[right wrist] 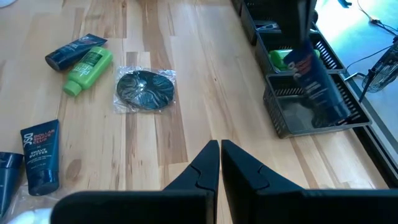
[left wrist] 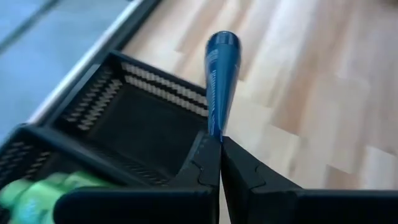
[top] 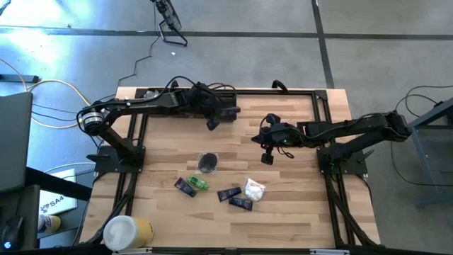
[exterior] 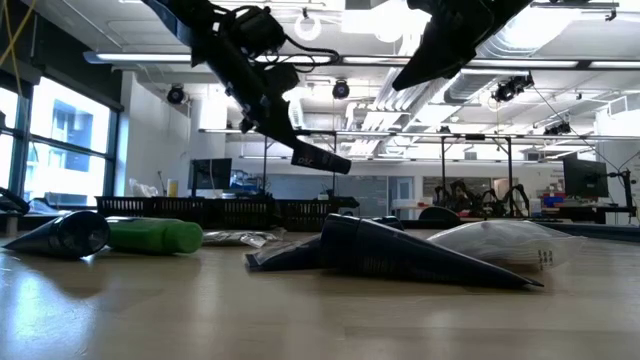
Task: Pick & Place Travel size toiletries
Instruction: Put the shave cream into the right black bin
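Toiletries lie scattered on the pale, planked wooden counter [top: 297, 205]. A soft dark blue tube with a flat crimped end [right wrist: 41, 154] carries white lettering of which "SHAVE BUTTER" can be read; a second dark tube [right wrist: 74, 51] lies touching a glossy green plastic bottle with a printed label [right wrist: 87, 70], whose print is too small to read. Just beside them sits a round black disc sealed in a clear crinkled wrapper [right wrist: 145, 90]. In the high view the first tube and a third dark one [top: 235, 197] lie near a crumpled white plastic-wrapped packet [top: 254, 188].

A black slotted plastic basket [right wrist: 311, 115] stands at the counter's far edge, with another green bottle [right wrist: 283, 59] lying inside one compartment.

The left gripper [left wrist: 220, 146] hangs over that basket's edge, its fingers pinched tight on the crimped end of a shiny dark blue tube [left wrist: 221, 78], which points away from the fingers with its rounded cap outward. Its red and white lettering shows in the right wrist view but is too blurred to read.

The right gripper [right wrist: 220, 148] hovers above the middle of the counter, fingers pressed together on nothing.

A large white-and-yellow cylinder [top: 127, 231] lies at the near left corner.
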Available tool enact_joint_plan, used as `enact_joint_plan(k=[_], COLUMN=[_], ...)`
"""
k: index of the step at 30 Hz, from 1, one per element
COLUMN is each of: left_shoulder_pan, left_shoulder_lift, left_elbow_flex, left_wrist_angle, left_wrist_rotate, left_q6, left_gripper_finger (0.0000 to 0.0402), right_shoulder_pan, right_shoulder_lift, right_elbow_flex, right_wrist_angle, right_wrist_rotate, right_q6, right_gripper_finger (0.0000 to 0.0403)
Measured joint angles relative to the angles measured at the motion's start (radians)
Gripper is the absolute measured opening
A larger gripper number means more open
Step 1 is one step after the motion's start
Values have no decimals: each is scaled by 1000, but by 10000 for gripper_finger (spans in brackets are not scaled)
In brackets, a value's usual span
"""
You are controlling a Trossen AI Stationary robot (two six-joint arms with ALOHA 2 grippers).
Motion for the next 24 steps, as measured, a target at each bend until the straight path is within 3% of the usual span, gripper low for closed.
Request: enact_joint_plan(k=[5, 17, 24], left_shoulder_pan=[0, 1, 0], left_shoulder_lift=[0, 121, 161], left_elbow_flex=[-4, -37, -38], left_wrist_angle=[22, 179, 181], left_wrist_rotate=[-127, -249, -326], left_q6=[-24, -79, -129], left_gripper_finger=[0, 0, 0], right_shoulder_pan=[0, 0, 0], right_shoulder_lift=[0, 0, 0], right_elbow_flex=[0, 0, 0], right_wrist_angle=[0, 8, 8], right_wrist_rotate=[0, 0, 0], right_q6=[0, 0, 0], right_gripper_finger=[11, 11, 11])
